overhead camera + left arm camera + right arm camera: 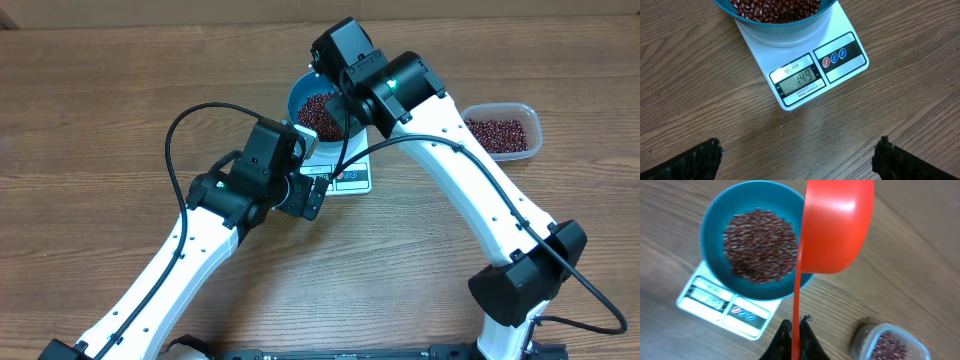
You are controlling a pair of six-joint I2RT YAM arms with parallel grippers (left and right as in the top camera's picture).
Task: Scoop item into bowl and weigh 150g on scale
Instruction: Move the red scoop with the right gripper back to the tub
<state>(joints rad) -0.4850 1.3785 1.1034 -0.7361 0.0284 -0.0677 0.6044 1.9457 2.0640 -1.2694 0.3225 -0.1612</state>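
The right tool (796,330) pinched the orange scoop (837,225) by its handle at frame bottom; the bowl (715,225) of beans (760,245) sat upper left. The left tool (797,157) gaped wide below the scale (840,65).

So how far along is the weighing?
Done: beans heaped in the blue bowl, which sits on the scale. In hand: right tool shut on the orange scoop, held at the bowl's rim. Remaining: display reads 149, so seemingly a bean or two more.
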